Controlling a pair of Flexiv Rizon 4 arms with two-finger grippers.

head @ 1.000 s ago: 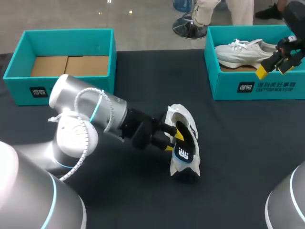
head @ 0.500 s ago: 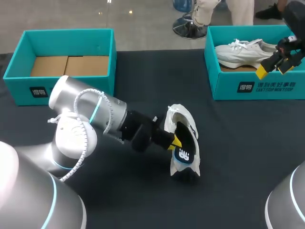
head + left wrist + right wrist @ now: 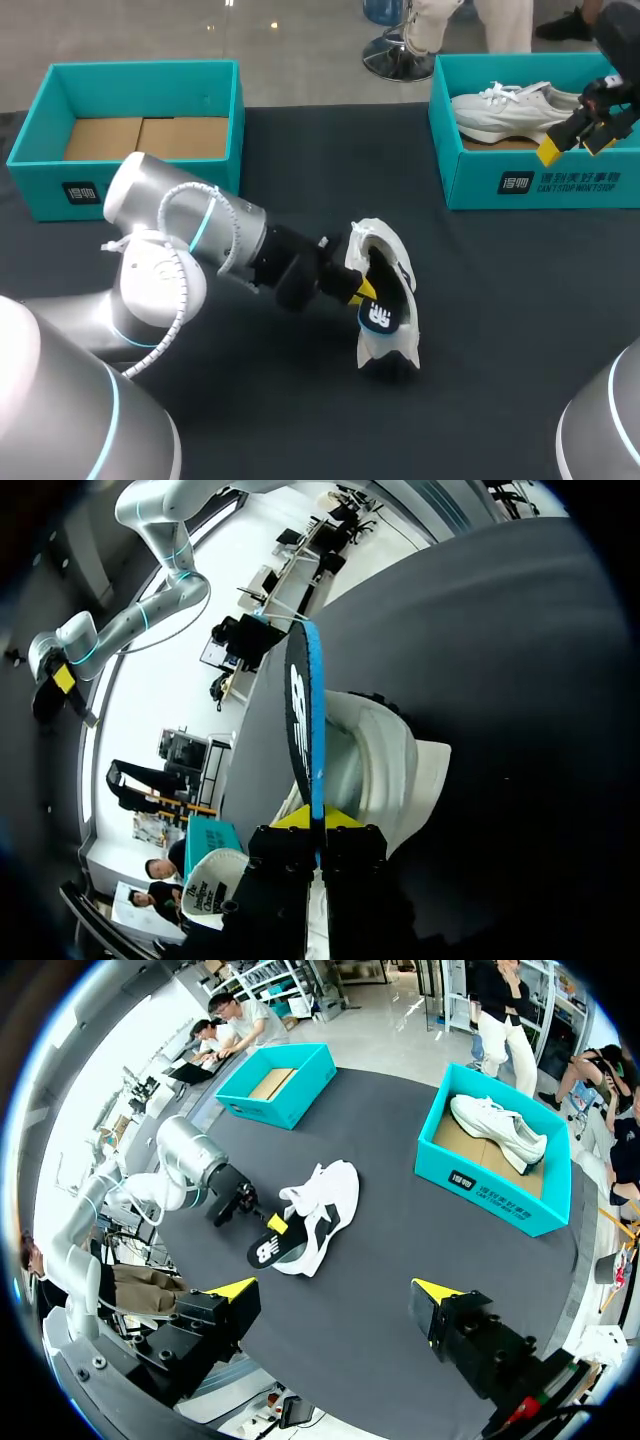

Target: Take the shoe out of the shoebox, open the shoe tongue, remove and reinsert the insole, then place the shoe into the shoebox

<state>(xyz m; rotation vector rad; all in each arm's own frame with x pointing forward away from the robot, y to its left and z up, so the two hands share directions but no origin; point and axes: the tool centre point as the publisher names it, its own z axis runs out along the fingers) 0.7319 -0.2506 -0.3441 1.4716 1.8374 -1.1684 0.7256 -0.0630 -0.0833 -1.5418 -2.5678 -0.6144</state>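
The work surface is a dark table [image 3: 500, 300] with a teal shoebox at each far corner. The left shoebox [image 3: 130, 170] shows only its cardboard floor. The right shoebox [image 3: 520, 182] holds a second shoe [image 3: 505, 105]. The white shoe [image 3: 385, 245] under work lies near the table's middle, well apart from both boxes.

The left gripper [image 3: 362, 290] is at the shoe's opening, its jaws pressed onto the insole [image 3: 381, 317]. My left wrist view confirms the hold. There the insole [image 3: 305, 720] stands edge-on between the two yellow tips, dark on one face and blue on the other, with the shoe [image 3: 385, 770] just beyond it. Part of the insole is out of the shoe. I cannot tell whether its far end sits inside.

I judge the step in hand to be the insole work. Nothing holds the shoe down, so any pull or push should run slowly along the shoe's length, or the shoe is likely to drag with it. The grip is near one end of the insole, so the free end may flop and wants watching.

The left arm [image 3: 200, 235] comes in low from the left side, with its wrist nearly level and its fingers pointing across at the shoe. The right gripper [image 3: 578, 140] hangs over the right shoebox's front wall, with its jaws spread wide and holding nothing.
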